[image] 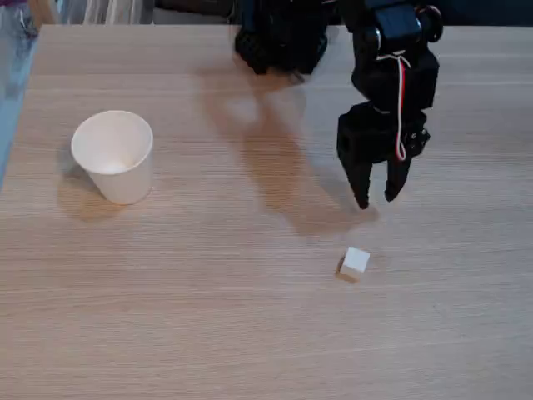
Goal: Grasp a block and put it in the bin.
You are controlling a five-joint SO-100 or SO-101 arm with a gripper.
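**Gripper above table, cube lying free, cup standing apart**

Light wood-grain laminate forms the table (250, 333) across nearly the whole fixed view, with a strip of blurred background along the top edge. 1 black robot arm (391, 58) enters from the upper right, a red and white cable running down its wrist. Its black 2-finger gripper (376, 198) points downward, fingertips close above the table surface; whether they touch it cannot be told. The jaws stand slightly apart, a narrow gap between the 2 tips, with nothing held. A soft shadow of the arm lies on the table to the left of the gripper.

The small white cube block (355, 263) rests on the table just below and slightly left of the fingertips in the picture, apart from them. The white paper cup bin (114, 157), round-rimmed and tapering toward its base, stands upright at the left, well apart from both block and gripper.
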